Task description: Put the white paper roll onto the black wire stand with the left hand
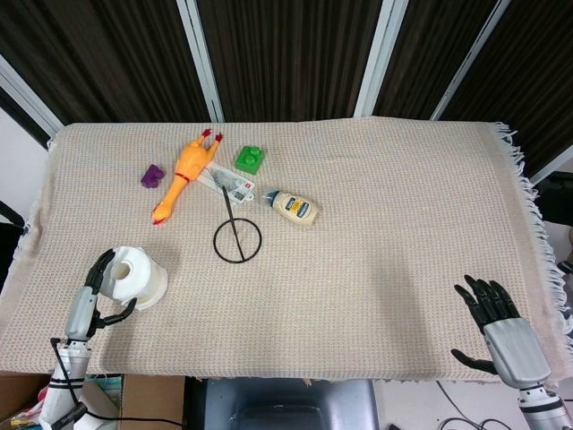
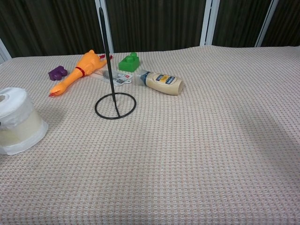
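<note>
Hands at near edge of counter, well apart. Left hand curls its fingers around the white paper roll, touching its side; roll stands upright on the woven cloth, not lifted. Right hand holds nothing, fingers spread. Black wire stand farther in, ring base flat, rod upright, apart from the roll. Squeeze bottle lies beyond it; label print too small to read. Rubber chicken, green block, purple block farthest back.
</note>
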